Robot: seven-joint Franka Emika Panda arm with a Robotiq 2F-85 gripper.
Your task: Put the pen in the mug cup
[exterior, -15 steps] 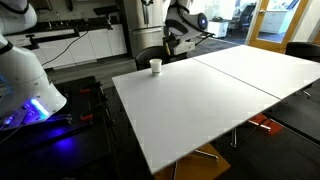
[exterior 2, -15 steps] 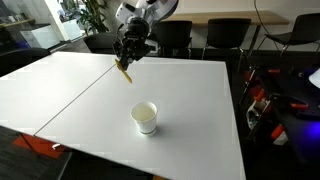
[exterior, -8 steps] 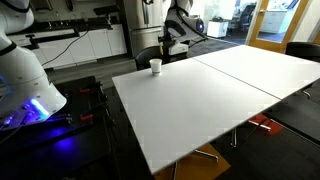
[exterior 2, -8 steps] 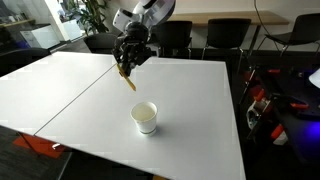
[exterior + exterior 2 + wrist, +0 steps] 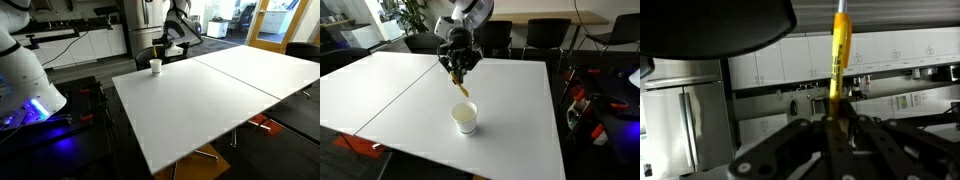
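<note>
My gripper (image 5: 459, 68) is shut on the yellowish-brown pen (image 5: 462, 87), which hangs from the fingers and points down over the white table (image 5: 410, 100). The pen's lower tip is just above and behind the white mug cup (image 5: 465, 117), which stands upright near the table's front. In an exterior view the cup (image 5: 156, 66) sits at the far corner with the gripper (image 5: 163, 50) right above it. In the wrist view the pen (image 5: 840, 50) sticks out from between the shut fingers (image 5: 839, 128), against a kitchen background.
Black chairs (image 5: 546, 35) stand behind the table. A seam (image 5: 390, 100) splits the table top. A white robot base with blue light (image 5: 25, 85) stands at one side. Cabinets and a fridge line the back wall (image 5: 90, 40).
The gripper has carried the pen sideways and toward the cup; the pen tip now hangs close above the cup's rim.
</note>
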